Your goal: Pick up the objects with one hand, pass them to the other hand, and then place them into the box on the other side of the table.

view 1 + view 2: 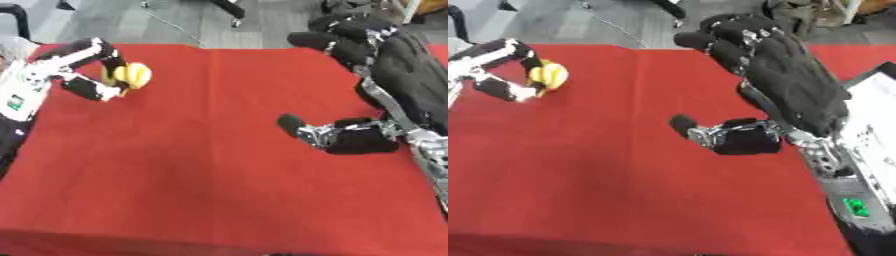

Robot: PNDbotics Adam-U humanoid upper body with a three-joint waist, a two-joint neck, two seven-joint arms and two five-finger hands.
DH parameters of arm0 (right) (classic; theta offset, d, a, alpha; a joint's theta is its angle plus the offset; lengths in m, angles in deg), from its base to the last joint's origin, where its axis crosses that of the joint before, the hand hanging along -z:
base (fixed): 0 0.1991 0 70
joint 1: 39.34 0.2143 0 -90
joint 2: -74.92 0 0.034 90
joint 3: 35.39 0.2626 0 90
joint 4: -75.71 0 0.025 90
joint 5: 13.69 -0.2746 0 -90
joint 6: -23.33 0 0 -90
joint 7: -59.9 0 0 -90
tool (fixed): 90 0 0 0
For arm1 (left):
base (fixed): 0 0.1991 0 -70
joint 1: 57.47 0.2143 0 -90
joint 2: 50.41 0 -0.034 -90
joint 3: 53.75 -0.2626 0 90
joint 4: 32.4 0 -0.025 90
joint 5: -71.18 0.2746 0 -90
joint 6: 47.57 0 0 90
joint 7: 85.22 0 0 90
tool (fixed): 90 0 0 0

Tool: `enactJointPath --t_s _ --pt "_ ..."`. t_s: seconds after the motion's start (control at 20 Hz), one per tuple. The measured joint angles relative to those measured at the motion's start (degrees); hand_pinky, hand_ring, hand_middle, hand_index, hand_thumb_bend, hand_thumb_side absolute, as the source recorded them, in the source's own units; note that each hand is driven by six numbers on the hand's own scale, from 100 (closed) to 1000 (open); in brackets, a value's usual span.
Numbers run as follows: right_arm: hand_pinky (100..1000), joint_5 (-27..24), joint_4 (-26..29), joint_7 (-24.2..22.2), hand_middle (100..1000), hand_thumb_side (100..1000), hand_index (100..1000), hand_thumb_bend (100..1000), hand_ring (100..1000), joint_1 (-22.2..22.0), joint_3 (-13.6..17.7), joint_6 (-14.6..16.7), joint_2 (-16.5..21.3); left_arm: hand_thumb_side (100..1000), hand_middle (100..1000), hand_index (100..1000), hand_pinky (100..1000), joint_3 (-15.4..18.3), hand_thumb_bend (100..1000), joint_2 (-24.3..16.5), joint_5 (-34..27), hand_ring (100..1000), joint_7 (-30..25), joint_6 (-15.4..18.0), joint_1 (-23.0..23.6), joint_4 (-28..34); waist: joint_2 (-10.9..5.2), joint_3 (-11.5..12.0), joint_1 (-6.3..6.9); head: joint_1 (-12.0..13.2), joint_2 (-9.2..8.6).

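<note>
Curling round a yellow object (131,75), left robot hand (87,70).

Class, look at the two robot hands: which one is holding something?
The left robot hand, at the table's far left, curls round a yellow object. The right robot hand is open, holding nothing.

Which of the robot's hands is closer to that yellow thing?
Left. The left hand is curled round the yellow object near the table's far left corner. The right hand hangs open over the table's right side, well apart from it.
</note>
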Motion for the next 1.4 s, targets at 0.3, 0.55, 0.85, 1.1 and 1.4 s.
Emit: enactJointPath --t_s 0.3,0.55,0.85,1.1,1.4 --pt "825 0.42 0.0 -3.27 731 444 870 518 852 1.43 -1.82 -0.08 -0.46 206 416 542 665 -7.82 100 -0.03 -13.74 479 -9.8 -8.12 -0.66 9.2 -0.32 0.17 0.65 -0.62 0.0" --pt "828 -0.47 0.01 -6.9 730 418 843 520 848 1.82 -3.35 0.11 -0.89 221 425 550 670 -11.61 100 0.65 -18.12 489 -12.1 -12.32 -2.06 12.73 -0.45 0.52 0.7 -1.25 0.0" --pt "827 -0.89 0.01 -11.1 726 392 843 517 845 1.8 -4.21 -0.44 -1.22 235 427 551 677 -13.69 100 2.84 -21.3 491 -13.44 -15.86 -4.11 16.18 -0.45 0.87 0.69 -1.94 0.0" --pt "829 -0.27 0.01 -13.24 726 383 845 504 845 1.77 -4.25 -1.48 -2.35 238 428 552 679 -14.75 100 4.25 -22.89 492 -14.29 -17.86 -5.08 18.41 -0.46 1.02 0.81 -2.39 0.0" --pt "833 3.45 -1.19 -14.33 729 380 847 486 844 2.25 -4.23 -2.42 -4.59 238 429 553 679 -15.46 100 5.11 -22.92 492 -14.49 -18.78 -5.4 18.83 -0.46 1.15 1.43 -2.96 0.0"
